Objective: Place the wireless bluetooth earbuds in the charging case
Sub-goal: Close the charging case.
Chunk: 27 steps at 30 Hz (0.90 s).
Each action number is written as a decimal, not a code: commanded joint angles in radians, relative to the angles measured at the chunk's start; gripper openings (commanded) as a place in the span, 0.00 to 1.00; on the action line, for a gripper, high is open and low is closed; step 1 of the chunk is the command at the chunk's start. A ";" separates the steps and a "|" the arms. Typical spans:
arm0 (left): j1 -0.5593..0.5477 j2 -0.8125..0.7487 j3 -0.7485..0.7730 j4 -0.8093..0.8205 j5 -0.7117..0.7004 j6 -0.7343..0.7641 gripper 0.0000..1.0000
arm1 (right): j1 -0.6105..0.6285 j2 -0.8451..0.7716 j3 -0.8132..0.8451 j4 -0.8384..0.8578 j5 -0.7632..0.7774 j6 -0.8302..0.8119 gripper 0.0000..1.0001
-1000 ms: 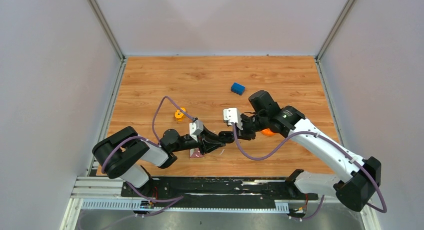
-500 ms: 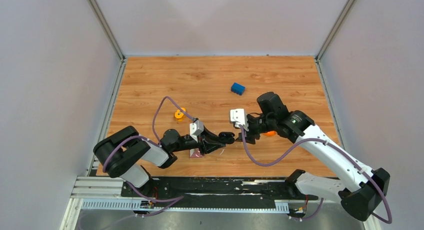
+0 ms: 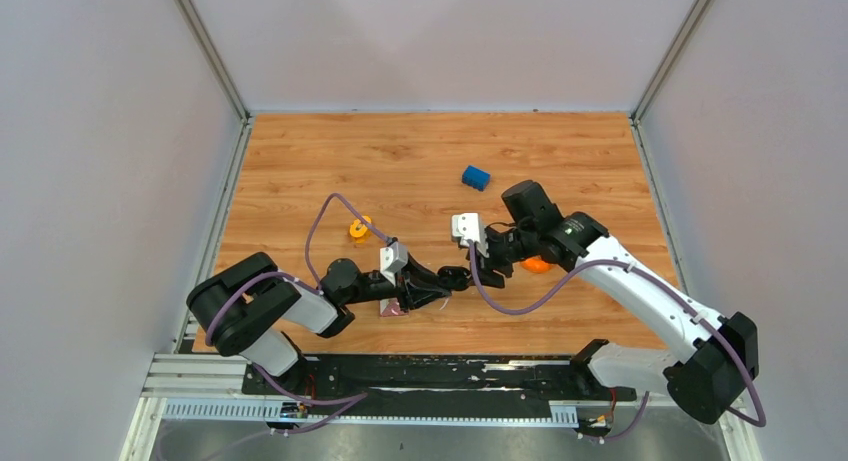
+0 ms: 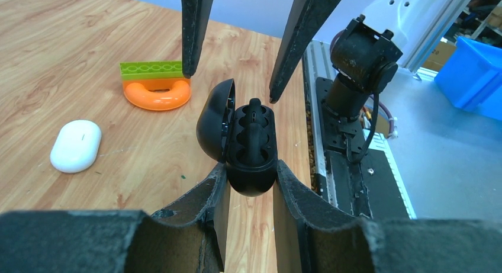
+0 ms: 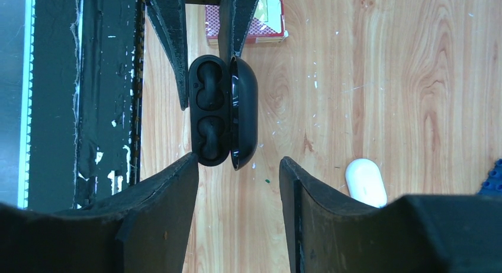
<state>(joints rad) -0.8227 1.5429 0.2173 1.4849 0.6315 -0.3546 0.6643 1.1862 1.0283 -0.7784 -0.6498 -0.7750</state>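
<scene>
R jaws just went from near-pinched to spread, backed off toward 3 o'clock, then came in again. Now they're empty, tips either side of the case point(image 5: 222, 110), not touching it. L jaws no change: pinching the case base, holding it approx. 6 o'clock of bench point(image 3: 330, 161) centre in top view. Case is black, lid point(image 5: 244, 107) swung open on the 3 o'clock side in R wrist view. Buds point(image 5: 208, 89): both look to be sitting inside, one stem showing in L wrist view. It's black on black tho, so can't tell if they're flush. My read: R prob. dropped a bud in, so insert is done or nearly. Still to do: press home if proud, shut lid. White oval point(image 4: 76, 145) lies on bench at 9 o'clock of case in L wrist view, well apart.
</scene>
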 commanded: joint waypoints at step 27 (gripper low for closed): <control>-0.004 0.009 0.033 0.089 -0.018 0.007 0.00 | -0.012 0.045 0.034 -0.097 -0.210 -0.086 0.55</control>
<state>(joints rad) -0.8234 1.5520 0.2207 1.4849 0.6369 -0.3573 0.6556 1.2407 1.0359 -0.8169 -0.7471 -0.7811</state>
